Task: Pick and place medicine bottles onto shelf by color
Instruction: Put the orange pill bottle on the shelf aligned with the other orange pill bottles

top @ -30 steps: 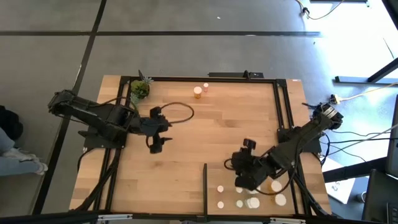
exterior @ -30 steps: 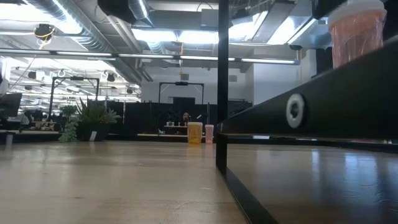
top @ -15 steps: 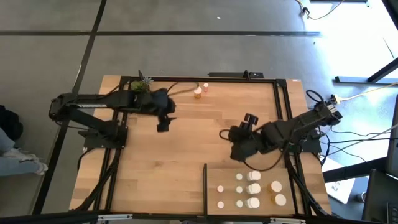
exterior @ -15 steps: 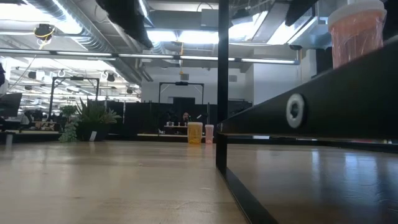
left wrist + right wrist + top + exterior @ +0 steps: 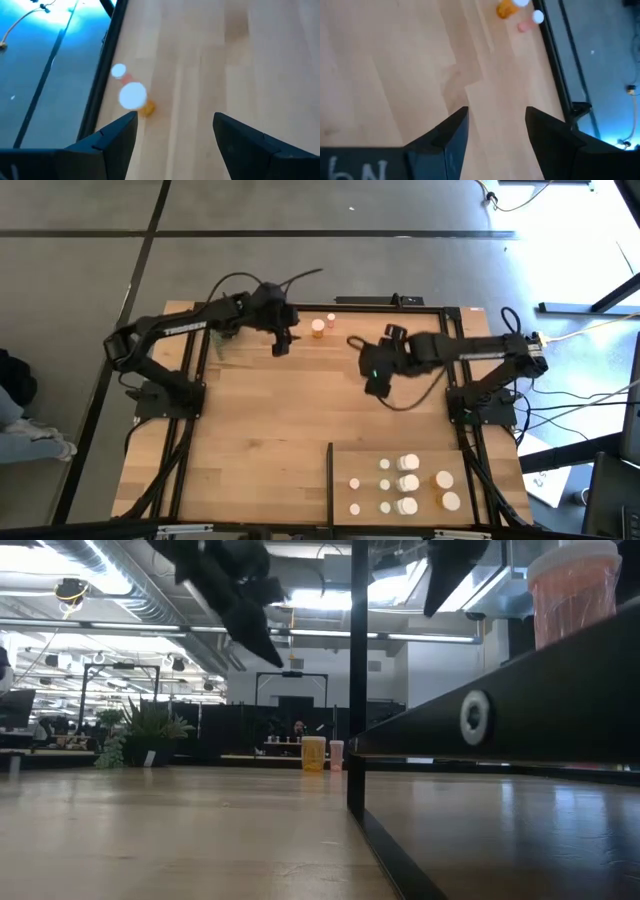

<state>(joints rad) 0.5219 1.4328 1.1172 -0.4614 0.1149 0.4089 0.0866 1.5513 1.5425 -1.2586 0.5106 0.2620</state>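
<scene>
Two bottles stand near the table's far edge — orange bottle (image 5: 317, 329), smaller pink bottle (image 5: 331, 319). Left gripper (image 5: 281, 346), jaws apart and empty, should straddle the orange one squarely; right gripper (image 5: 374, 383) hovers apart too.

I saw two bottles upright near the table's far edge: an orange one (image 5: 318, 328) and a smaller pinkish one (image 5: 331, 319) just beside it. Ten white-capped bottles (image 5: 407, 483) stood on the shelf (image 5: 340, 480).
</scene>
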